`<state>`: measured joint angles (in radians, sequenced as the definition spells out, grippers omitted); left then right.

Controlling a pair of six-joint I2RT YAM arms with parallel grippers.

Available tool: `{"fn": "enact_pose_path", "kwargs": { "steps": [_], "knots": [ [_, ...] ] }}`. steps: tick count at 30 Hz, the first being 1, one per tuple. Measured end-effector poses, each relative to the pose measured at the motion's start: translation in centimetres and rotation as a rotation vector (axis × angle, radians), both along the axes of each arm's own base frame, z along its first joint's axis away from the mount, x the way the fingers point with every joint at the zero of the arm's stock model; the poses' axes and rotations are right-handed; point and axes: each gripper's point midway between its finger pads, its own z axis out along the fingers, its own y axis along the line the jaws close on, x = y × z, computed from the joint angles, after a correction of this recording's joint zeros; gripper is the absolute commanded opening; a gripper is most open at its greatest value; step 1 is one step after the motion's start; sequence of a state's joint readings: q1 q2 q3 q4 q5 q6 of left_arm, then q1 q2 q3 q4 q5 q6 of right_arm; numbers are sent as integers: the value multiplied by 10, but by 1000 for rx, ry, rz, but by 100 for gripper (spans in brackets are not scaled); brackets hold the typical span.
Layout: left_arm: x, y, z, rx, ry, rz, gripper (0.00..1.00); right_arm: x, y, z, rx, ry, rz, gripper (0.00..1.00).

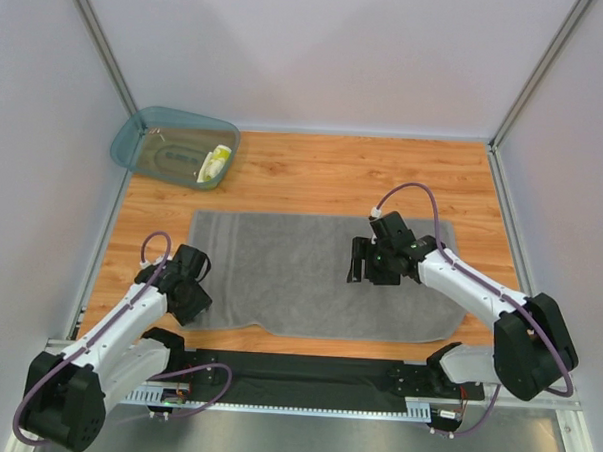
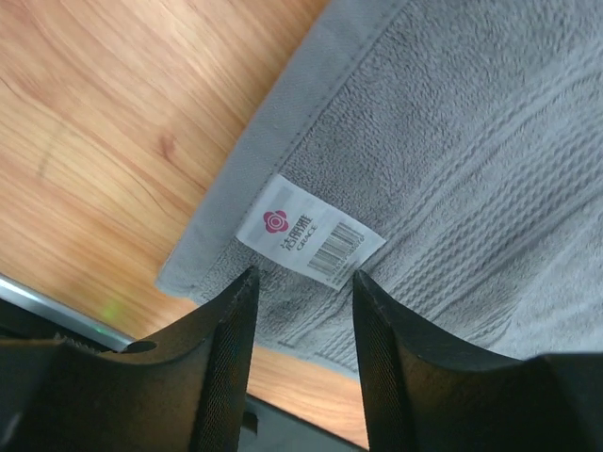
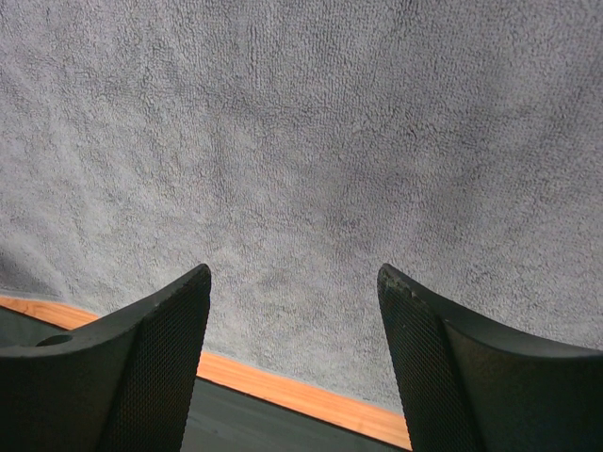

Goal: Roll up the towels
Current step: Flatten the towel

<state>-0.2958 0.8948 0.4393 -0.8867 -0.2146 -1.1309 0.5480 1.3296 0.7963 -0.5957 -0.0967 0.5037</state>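
Observation:
The large grey towel (image 1: 319, 277) lies flat and spread out on the wooden table. In the left wrist view its white tag (image 2: 309, 235) shows near the towel's hemmed corner (image 2: 212, 245). My left gripper (image 1: 192, 287) hovers over that near left corner, open, its jaws (image 2: 301, 282) a moderate width apart with nothing between them. My right gripper (image 1: 372, 267) hangs over the towel's right half, open wide (image 3: 294, 278), with only grey terry (image 3: 311, 141) below. The small yellow-and-white cloth (image 1: 216, 163) sits inside the teal tub.
The translucent teal tub (image 1: 145, 139) stands at the far left corner. Bare wood (image 1: 364, 174) lies beyond the towel. A black strip (image 1: 305, 371) runs along the near edge between the arm bases. White walls close in the sides.

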Motion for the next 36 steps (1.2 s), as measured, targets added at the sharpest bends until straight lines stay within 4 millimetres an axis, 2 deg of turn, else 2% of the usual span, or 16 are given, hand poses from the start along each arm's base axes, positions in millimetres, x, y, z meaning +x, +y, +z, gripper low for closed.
{"fn": "enact_pose_path", "kwargs": {
  "steps": [5,12,22,30,36],
  "knots": [
    [-12,-9,6,-14,-1,-33,52,-5,-5,5,-5,-9,-7,73],
    [-17,-12,28,-33,-51,-20,52,-15,-11,3,-10,3,-12,73],
    [-35,-6,4,32,82,4,52,-19,-11,3,0,15,-9,73],
    [-37,-2,-2,89,149,-5,46,-21,-7,4,18,25,2,73],
    [-26,-6,0,177,225,-58,45,-23,-5,-1,18,50,8,73]
  ]
}}
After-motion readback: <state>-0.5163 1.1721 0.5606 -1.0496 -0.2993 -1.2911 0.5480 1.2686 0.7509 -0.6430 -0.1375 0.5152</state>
